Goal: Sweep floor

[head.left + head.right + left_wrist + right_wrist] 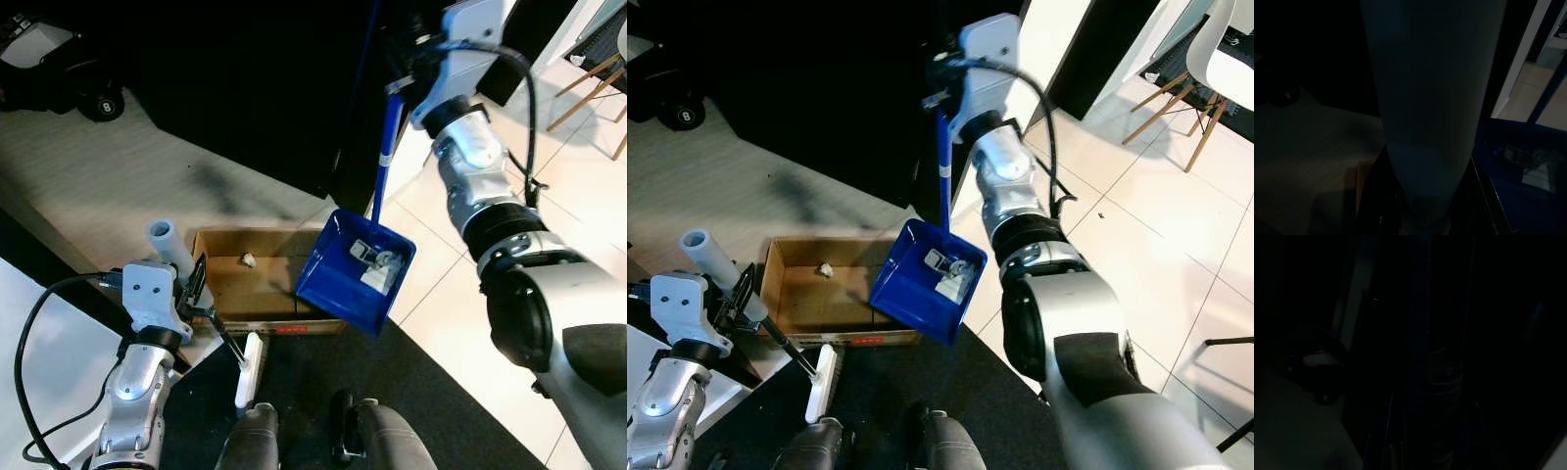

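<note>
Very dark. Blue dustpan handle [1420, 352] runs lengthwise through the middle; pale upright strip [1354, 308] beside it; dim light floor [1298, 431] and a blurry dark object [1317, 367].

Sharp, daylit head views with glare on pale tiles; both wrist views murky, near-black.

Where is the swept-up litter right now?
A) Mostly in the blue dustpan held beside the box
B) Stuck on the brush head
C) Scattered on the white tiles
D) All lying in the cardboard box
A: crumpled scraps sit in the blue dustpan, which the right hand holds at the cardboard box edge.
</note>
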Controlling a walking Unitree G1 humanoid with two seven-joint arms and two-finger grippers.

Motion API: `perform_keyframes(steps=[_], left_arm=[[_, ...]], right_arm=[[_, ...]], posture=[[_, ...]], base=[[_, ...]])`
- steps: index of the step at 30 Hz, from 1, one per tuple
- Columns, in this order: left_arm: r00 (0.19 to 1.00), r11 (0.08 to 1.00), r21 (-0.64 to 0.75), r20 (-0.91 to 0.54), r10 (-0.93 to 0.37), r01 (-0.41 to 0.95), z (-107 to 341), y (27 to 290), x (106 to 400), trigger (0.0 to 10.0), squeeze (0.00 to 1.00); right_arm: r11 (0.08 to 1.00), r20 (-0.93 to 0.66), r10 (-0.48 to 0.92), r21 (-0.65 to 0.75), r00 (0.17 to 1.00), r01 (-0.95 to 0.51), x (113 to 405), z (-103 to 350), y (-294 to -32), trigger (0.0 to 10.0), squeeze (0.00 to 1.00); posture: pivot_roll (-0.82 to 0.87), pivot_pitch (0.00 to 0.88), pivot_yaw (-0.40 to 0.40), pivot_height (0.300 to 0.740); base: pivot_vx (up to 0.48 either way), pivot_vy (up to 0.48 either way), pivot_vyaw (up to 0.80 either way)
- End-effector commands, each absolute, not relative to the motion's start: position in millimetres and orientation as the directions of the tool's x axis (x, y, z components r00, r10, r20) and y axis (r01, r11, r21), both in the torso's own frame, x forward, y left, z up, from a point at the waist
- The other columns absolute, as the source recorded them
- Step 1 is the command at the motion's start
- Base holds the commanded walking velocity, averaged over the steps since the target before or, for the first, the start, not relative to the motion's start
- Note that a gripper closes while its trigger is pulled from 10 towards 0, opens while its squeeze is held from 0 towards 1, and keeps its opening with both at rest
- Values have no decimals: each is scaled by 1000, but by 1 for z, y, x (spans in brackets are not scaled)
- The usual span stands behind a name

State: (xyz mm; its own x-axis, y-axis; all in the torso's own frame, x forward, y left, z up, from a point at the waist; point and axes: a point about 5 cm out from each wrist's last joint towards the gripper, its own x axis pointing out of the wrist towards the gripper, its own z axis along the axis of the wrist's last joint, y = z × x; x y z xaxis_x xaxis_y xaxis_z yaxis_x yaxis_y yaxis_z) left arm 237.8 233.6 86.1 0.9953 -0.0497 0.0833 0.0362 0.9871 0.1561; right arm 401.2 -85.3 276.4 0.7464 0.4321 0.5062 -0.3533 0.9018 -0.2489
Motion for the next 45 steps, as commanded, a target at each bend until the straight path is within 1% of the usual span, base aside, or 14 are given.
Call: perform_keyframes(steps=[1,4,6,8,11,14,24,27,32,40,45], left_arm=[[998,985,166,45,-45,37,78,231,234,10000,0],[998,985,166,45,-45,37,79,230,234,10000,0],[998,985,167,44,-47,39,79,230,234,10000,0],[998,985,167,44,-47,39,79,230,234,10000,0],[998,985,168,45,-52,44,79,229,235,10000,0],[997,984,169,47,-55,46,80,228,236,10000,0],[997,984,172,47,-60,51,80,228,237,10000,0],[997,983,174,47,-63,54,80,228,237,10000,0],[997,983,174,46,-63,54,80,229,238,10000,0],[997,983,174,47,-63,54,80,228,238,10000,0],[997,984,172,47,-63,54,80,228,239,10000,0]], right_arm=[[902,554,432,-283,711,-327,397,282,-85,10000,0],[892,560,451,-319,695,-321,394,280,-78,10000,0],[872,568,484,-380,666,-310,390,278,-67,10000,0],[872,568,484,-380,666,-310,390,278,-67,10000,0],[865,598,491,-424,634,-270,384,277,-54,10000,0],[868,619,481,-434,620,-240,380,276,-48,10000,0],[888,638,451,-390,624,-243,375,262,-41,10000,0],[897,645,431,-382,631,-222,373,257,-37,10000,0],[900,649,419,-391,635,-195,371,254,-31,10000,0],[904,651,398,-401,646,-152,372,254,-31,10000,0],[900,664,412,-403,624,-166,368,256,-23,10000,0]], posture=[[97,169,-155,740],[97,167,-154,740],[96,167,-153,740],[96,167,-153,740],[96,163,-151,740],[96,159,-149,740],[96,154,-147,740],[95,153,-146,740],[95,157,-144,740],[93,157,-145,740],[91,159,-147,740]], base=[[0,0,0],[0,0,0],[0,0,0],[0,0,0],[0,0,0],[0,0,0],[0,0,0],[0,0,0],[0,0,0],[0,0,0],[0,0,0]])
